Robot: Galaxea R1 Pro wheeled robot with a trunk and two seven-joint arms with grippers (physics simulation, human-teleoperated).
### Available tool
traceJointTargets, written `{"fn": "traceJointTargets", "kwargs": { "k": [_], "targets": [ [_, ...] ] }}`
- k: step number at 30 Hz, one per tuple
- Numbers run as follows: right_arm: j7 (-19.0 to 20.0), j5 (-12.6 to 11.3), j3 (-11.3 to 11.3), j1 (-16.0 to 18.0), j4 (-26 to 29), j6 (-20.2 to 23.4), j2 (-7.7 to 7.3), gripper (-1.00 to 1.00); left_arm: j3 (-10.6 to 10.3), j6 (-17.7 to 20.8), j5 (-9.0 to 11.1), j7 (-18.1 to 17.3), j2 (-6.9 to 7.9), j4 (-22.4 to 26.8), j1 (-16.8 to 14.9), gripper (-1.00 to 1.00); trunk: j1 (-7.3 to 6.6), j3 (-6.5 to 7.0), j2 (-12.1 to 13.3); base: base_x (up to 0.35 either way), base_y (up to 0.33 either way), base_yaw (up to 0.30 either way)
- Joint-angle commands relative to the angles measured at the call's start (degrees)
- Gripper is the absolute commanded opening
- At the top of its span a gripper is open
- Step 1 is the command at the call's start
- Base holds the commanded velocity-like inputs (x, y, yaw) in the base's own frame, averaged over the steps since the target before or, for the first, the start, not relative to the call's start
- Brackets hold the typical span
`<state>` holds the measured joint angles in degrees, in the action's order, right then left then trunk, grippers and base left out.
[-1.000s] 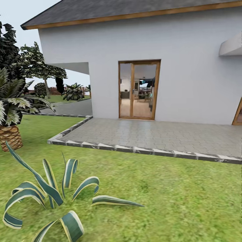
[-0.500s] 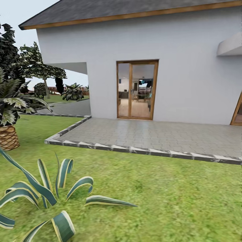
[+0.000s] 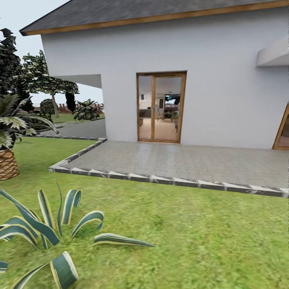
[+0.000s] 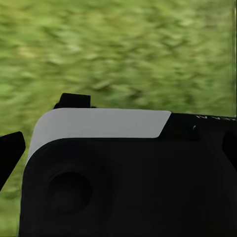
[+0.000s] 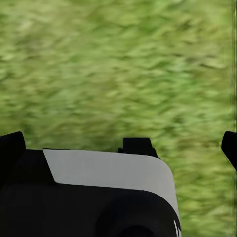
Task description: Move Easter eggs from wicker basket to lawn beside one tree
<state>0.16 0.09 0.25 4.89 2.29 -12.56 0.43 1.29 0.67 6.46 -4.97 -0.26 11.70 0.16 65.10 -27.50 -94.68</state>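
A white house (image 3: 224, 80) with a wood-framed glass door (image 3: 160, 107) fills the upper half of the head view, fronted by a grey paved patio (image 3: 180, 160) with a pale stone kerb. The lawn (image 3: 200, 241) spreads across the lower half, with a striped spiky agave-like plant (image 3: 44, 233) at lower left and a scaly-trunked palm (image 3: 8, 160) at the left edge; darker trees (image 3: 36, 76) stand behind it at upper left. No basket and no eggs can be seen here, so the search appears barely begun: all three eggs have yet to be found, lifted out and set beside one tree. The left wrist view looks past the dark arm housing (image 4: 123, 187) onto blurred grass, as does the right wrist view (image 5: 89, 197); dark finger tips show at the edges, yet whether either pincer is open or closed cannot be told
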Motion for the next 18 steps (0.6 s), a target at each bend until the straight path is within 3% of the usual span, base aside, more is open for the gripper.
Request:
{"fn": "traceJointTargets", "kwargs": {
  "k": [1, 9, 18],
  "targets": [
    [0.0, 0.0, 0.0, 0.0, -0.1, -0.2, 0.01, 1.00, 0.1, 0.1, 0.6, -0.2, 0.00, 0.1, 0.0, 1.00, 0.00, -0.05, 0.0, 0.000, -0.246, 0.000],
    [0.0, 0.0, 0.0, 0.0, -0.1, -0.2, 0.01, 1.00, 0.1, 0.1, 0.6, -0.2, 0.16, 0.1, 0.0, 1.00, 0.00, -0.05, 0.0, 0.000, -0.246, -0.017],
    [0.0, 0.1, 0.0, 0.0, 0.0, -0.2, -0.05, 1.00, 0.1, 0.0, 0.6, -0.2, 0.17, 0.1, 0.0, 1.00, 0.00, -0.05, 0.0, 0.000, -0.246, -0.231]
  ]
}}
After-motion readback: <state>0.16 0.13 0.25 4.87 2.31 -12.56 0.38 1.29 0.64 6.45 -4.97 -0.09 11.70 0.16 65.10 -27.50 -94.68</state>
